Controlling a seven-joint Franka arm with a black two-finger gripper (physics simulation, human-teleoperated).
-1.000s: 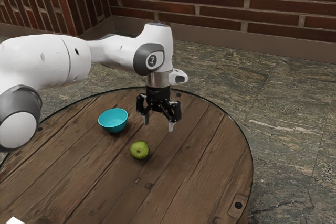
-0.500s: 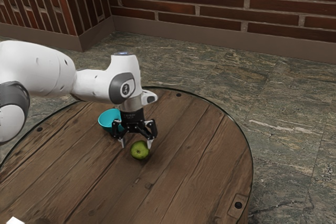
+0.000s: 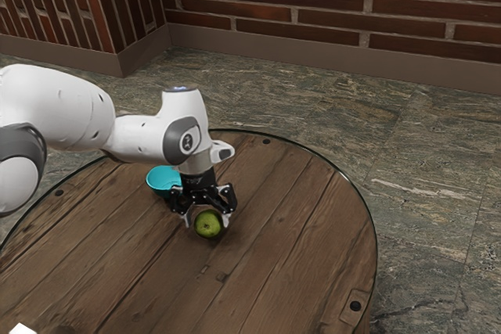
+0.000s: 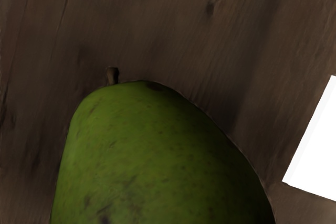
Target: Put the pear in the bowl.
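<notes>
In the exterior view, the tool is just below and left of the frame's centre, fingers apart around the pear on the table; the bowl sits farther left; in the wrist view, the pear is at lower centre; a white thing is at lower right.

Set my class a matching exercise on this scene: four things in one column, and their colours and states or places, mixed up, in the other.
Column one
1. pear
2. bowl
3. table
4. gripper

Column two
A. black, pointing downward
B. turquoise, standing on the boards
C. green, lying outside the bowl
D. brown, made of boards, with a curved edge

Right pairs
1-C, 2-B, 3-D, 4-A
</notes>
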